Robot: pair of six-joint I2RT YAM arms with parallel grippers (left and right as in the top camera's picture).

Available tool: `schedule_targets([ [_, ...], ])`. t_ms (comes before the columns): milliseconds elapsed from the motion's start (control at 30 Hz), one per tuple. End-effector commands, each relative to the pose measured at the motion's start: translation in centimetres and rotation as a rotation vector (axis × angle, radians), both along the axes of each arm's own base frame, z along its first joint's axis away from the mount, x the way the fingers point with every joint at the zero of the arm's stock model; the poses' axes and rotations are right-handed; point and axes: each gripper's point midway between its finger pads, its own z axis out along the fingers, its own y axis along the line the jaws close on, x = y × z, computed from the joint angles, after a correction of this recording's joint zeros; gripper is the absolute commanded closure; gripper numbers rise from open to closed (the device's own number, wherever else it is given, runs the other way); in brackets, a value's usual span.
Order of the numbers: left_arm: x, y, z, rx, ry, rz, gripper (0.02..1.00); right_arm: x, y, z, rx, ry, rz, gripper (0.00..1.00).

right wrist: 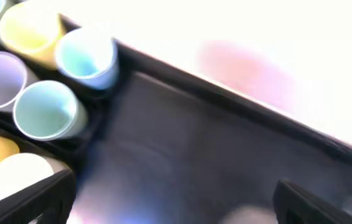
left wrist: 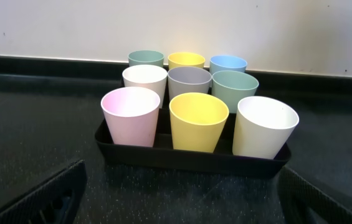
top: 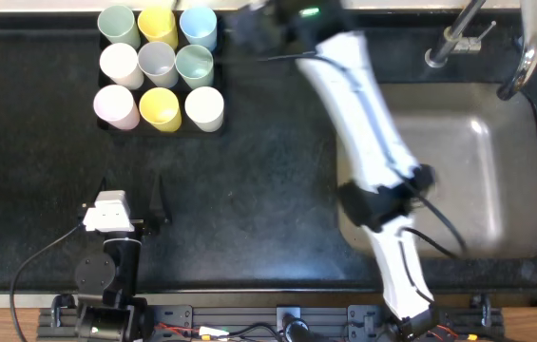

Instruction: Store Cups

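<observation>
— Tray (left wrist: pixel 188 160) contents?
— Nine cups (left wrist: pixel 199 121), upright, three rows of three. It sits far left on the worktop (top: pixel 268 180).
— By colour?
— Two yellow, two white, two green, one pink cup (left wrist: pixel 131 115), one grey cup (left wrist: pixel 189 84), one blue cup (left wrist: pixel 228 64).
— And the left gripper (top: pixel 132 195)?
— Near side, facing the tray, well apart from it; fingers spread wide, nothing between them.
— The right gripper (right wrist: pixel 174 190)?
— Just right of the blue cup, fingers wide apart, holding nothing.
</observation>
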Motion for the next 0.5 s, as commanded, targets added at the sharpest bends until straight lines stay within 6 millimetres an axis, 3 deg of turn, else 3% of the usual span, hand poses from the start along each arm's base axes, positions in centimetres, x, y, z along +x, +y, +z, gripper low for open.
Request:
schedule_targets([
  [33,0.0,0.2,0.1,0.022,-0.007,0.009,0.018,-3.1,-9.5,8.5,0.107,-0.103,-0.205,0.005],
  [133,0.0,0.2,0.1,0.022,-0.007,0.009,0.02,-5.3,-14.7,9.0,0.093,-0.073,-0.325,0.003],
  [233,0.0,0.2,0.1,0.022,-0.007,0.009,0.02,-9.3,-18.2,7.3,0.075,0.014,-0.435,0.003],
  [300,0.0,0.2,0.1,0.022,-0.007,0.009,0.02,-13.0,-19.6,4.7,0.083,0.091,-0.51,0.003],
  [400,0.0,0.2,0.1,0.022,-0.007,0.009,0.02,-17.4,-20.2,0.0,0.088,0.141,-0.553,0.003],
  [500,0.0,0.2,0.1,0.022,-0.007,0.009,0.02,-19.0,-21.1,-3.7,0.034,0.012,-0.555,0.003],
])
